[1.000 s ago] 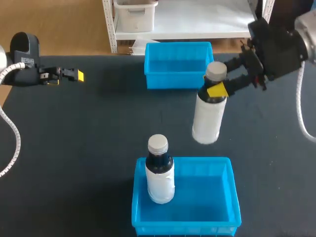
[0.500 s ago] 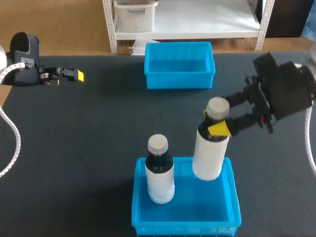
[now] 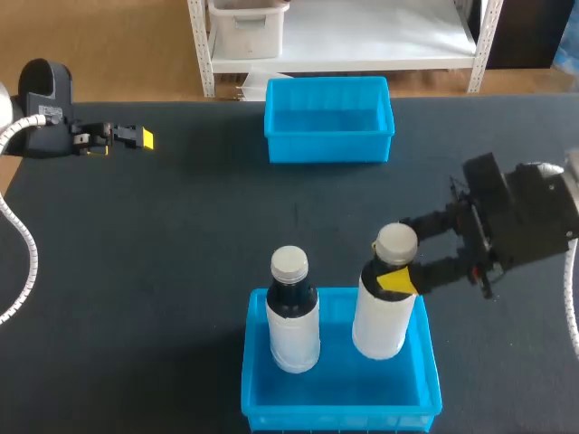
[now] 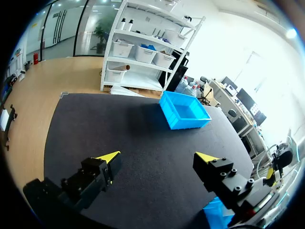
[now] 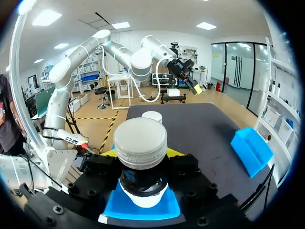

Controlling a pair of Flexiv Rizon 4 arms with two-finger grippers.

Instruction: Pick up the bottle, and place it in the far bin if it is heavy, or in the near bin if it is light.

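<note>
A white bottle (image 3: 384, 312) with a dark neck and grey cap stands upright with its lower part inside the right half of the near blue bin (image 3: 425, 362). My right gripper (image 3: 398, 271) is shut on its neck, yellow tips on either side. In the right wrist view the cap (image 5: 140, 140) fills the space between the fingers of that gripper (image 5: 143, 153), with the near bin (image 5: 143, 206) under it. A second, similar bottle (image 3: 291, 312) stands in the bin's left half. The far bin (image 3: 328, 136) holds nothing. My left gripper (image 3: 136, 137) rests open at the table's far left.
In the left wrist view the left gripper (image 4: 157, 157) hovers over bare dark mat with nothing between its fingers; the far bin (image 4: 183, 110) lies well ahead of it. Dark tabletop (image 3: 181, 235) stretches between the two bins.
My right arm carried the bottle from beside the far bin toward me and lowered it into the near bin's right half. The left arm and the second bottle stayed put.
</note>
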